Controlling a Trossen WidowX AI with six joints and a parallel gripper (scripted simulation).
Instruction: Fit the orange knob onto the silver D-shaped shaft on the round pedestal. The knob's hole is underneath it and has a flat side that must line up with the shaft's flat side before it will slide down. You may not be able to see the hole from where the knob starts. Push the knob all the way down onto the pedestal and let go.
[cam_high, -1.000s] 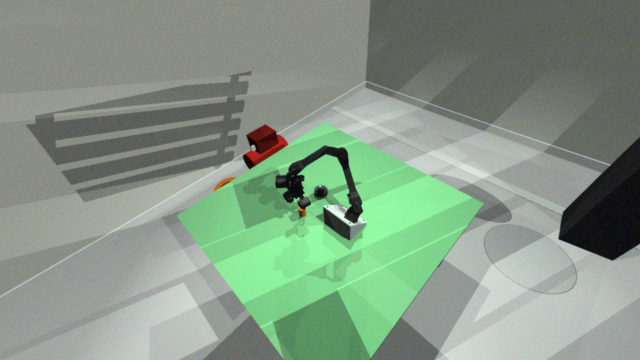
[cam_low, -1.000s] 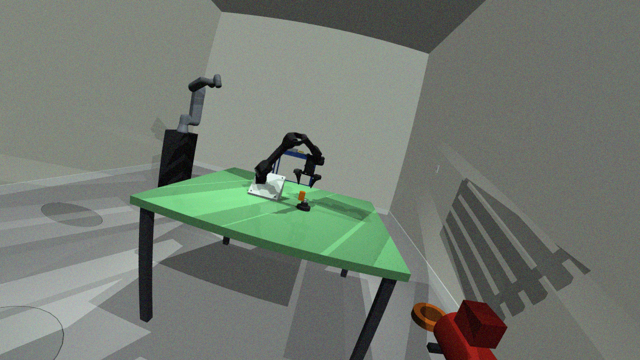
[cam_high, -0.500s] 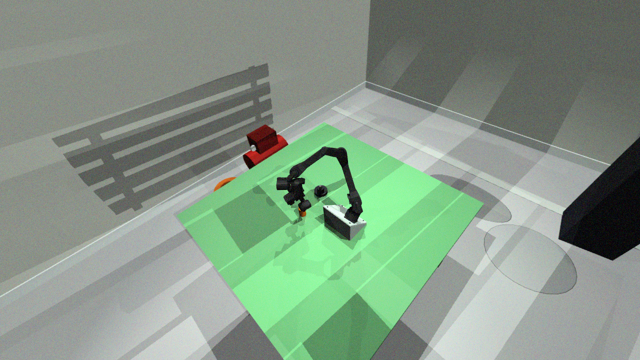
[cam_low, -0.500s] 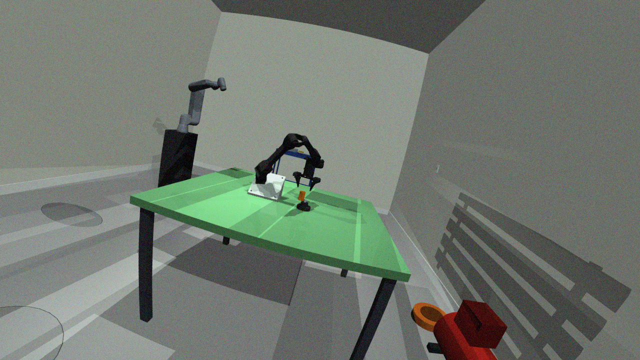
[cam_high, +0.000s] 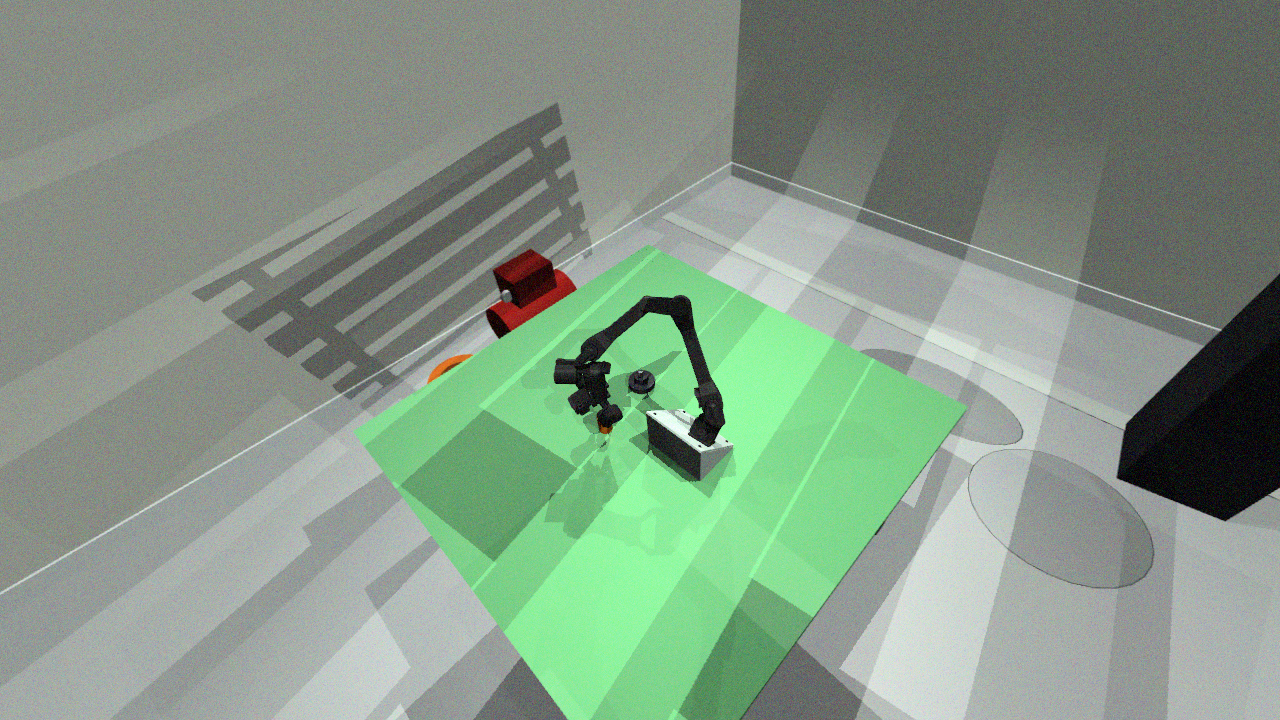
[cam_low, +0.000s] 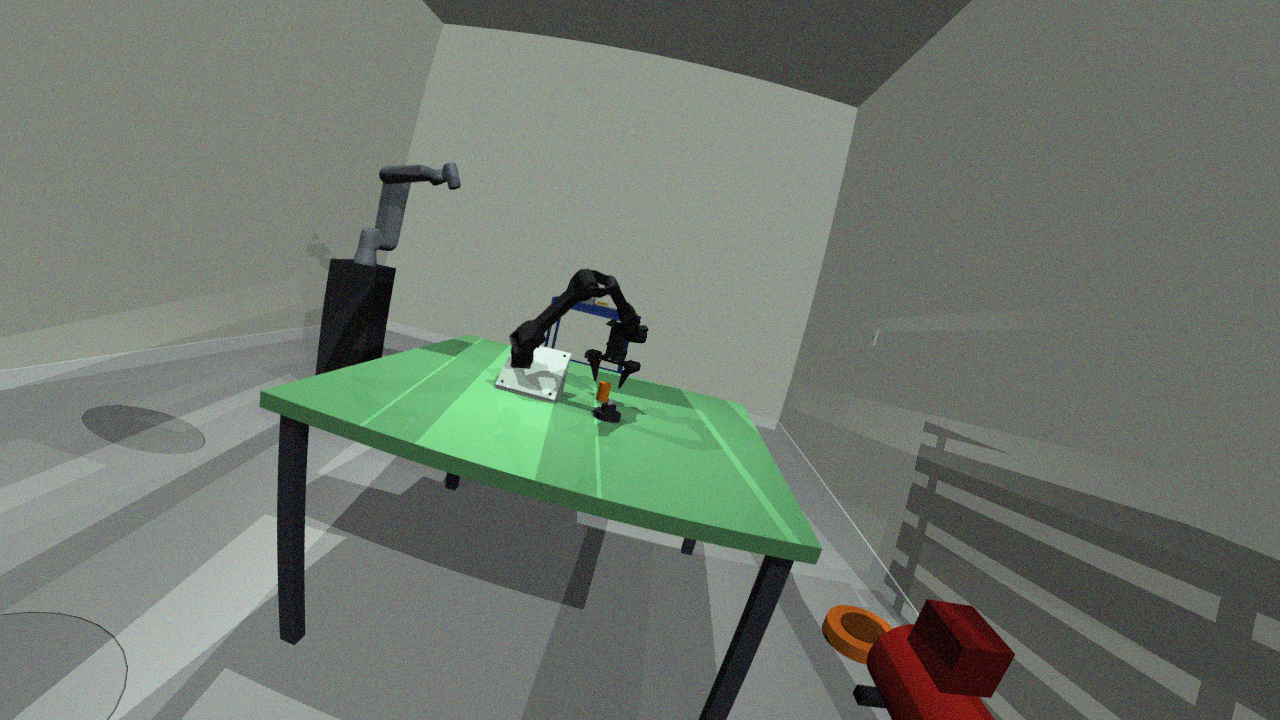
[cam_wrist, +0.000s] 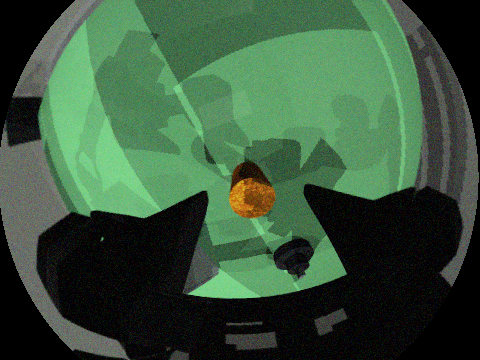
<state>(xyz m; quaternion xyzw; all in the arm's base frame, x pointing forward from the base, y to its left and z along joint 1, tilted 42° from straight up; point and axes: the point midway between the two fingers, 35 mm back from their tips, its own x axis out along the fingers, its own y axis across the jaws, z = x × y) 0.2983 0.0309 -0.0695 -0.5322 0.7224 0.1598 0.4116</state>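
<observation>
The orange knob (cam_high: 605, 429) (cam_low: 603, 391) (cam_wrist: 252, 197) stands upright on the green table, with its round top in the wrist view and its underside hidden. My gripper (cam_low: 609, 383) (cam_wrist: 257, 192) is open and empty, pointing down above the knob. In the wrist view the knob shows between the two spread fingertips. The dark round pedestal (cam_high: 641, 385) (cam_low: 607, 415) (cam_wrist: 289, 254) stands a short way from the knob, at the lower right in the wrist view. Its small shaft (cam_wrist: 300, 275) points up; its flat side is too small to make out.
The arm's white wedge-shaped base mount (cam_high: 713, 452) (cam_low: 534, 376) stands on the green table (cam_high: 680, 555) (cam_low: 501, 447), near the knob and pedestal. A red object (cam_high: 529, 291) (cam_low: 935, 671) and an orange ring (cam_low: 836, 638) are beyond the table's edge. Shadows cross the table.
</observation>
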